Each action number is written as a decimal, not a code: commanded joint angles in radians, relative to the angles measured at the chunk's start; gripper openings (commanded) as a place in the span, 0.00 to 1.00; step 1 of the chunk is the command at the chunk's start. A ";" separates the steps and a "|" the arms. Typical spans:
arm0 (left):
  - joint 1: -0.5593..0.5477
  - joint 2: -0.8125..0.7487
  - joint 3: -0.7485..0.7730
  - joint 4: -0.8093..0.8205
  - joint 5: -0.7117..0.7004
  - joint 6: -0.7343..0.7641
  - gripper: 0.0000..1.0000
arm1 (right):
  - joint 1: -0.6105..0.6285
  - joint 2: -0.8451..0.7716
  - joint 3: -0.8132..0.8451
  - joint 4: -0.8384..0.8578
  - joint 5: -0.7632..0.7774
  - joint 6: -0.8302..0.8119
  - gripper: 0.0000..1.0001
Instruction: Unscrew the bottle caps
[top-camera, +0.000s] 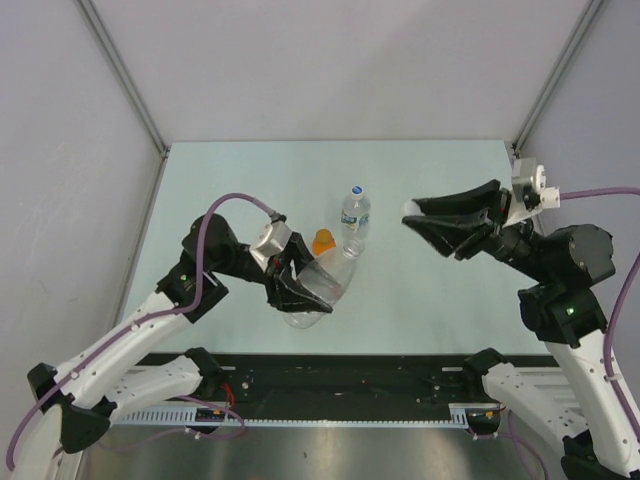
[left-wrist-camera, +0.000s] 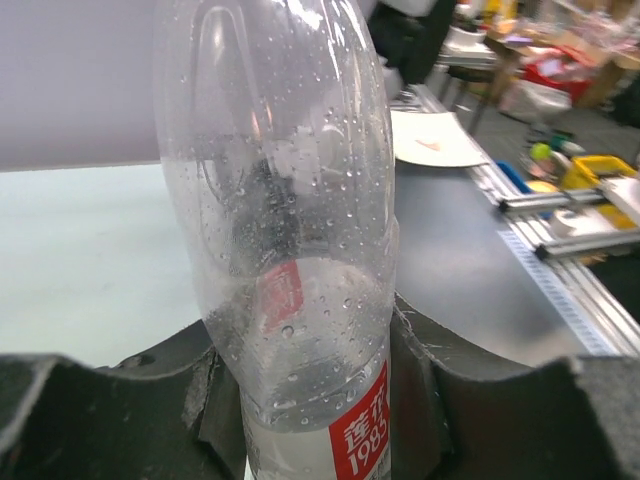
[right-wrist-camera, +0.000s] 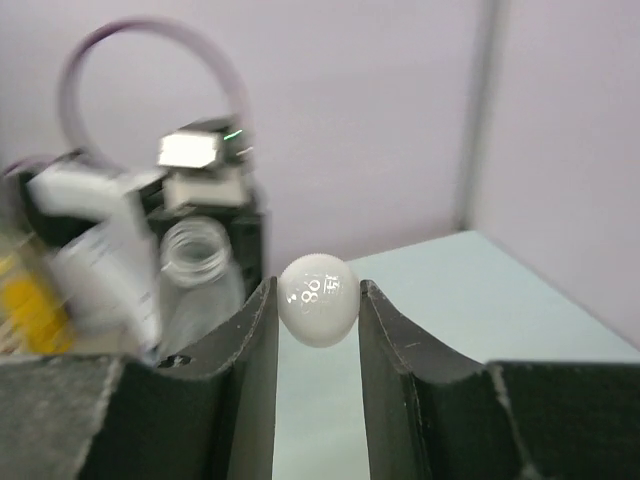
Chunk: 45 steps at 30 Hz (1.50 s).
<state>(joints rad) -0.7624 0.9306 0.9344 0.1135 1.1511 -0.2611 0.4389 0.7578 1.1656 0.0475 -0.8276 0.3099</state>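
Clearly, the left claw (top-camera: 306, 284) is closed around the body of the slim clear bottle (left-wrist-camera: 285, 230) and holds it tilted, I think so that it cannot turn. The right claw (top-camera: 408, 213) pinches the plain white cap (right-wrist-camera: 317, 298), already off and well apart from the open neck (right-wrist-camera: 197, 250). The red label (left-wrist-camera: 358, 425) shows Chinese characters and digits like 1985; the print on the cap is too blurred to read. The blue-label bottle (top-camera: 355, 212) stands capped on the tabletop (top-camera: 440, 300), with the orange bottle (top-camera: 322, 240) just beside it.
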 joint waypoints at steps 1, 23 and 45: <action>0.014 -0.067 -0.031 -0.067 -0.259 0.088 0.00 | -0.005 0.015 0.008 -0.217 0.669 -0.068 0.00; -0.009 -0.142 -0.040 -0.248 -0.826 0.099 0.00 | -0.155 0.668 -0.257 -0.144 1.314 0.202 0.00; -0.011 -0.131 -0.095 -0.232 -0.829 0.108 0.01 | -0.207 1.089 -0.110 -0.149 1.193 0.206 0.04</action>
<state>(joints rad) -0.7700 0.7940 0.8360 -0.1421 0.3347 -0.1738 0.2394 1.7996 0.9905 -0.0494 0.3920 0.5224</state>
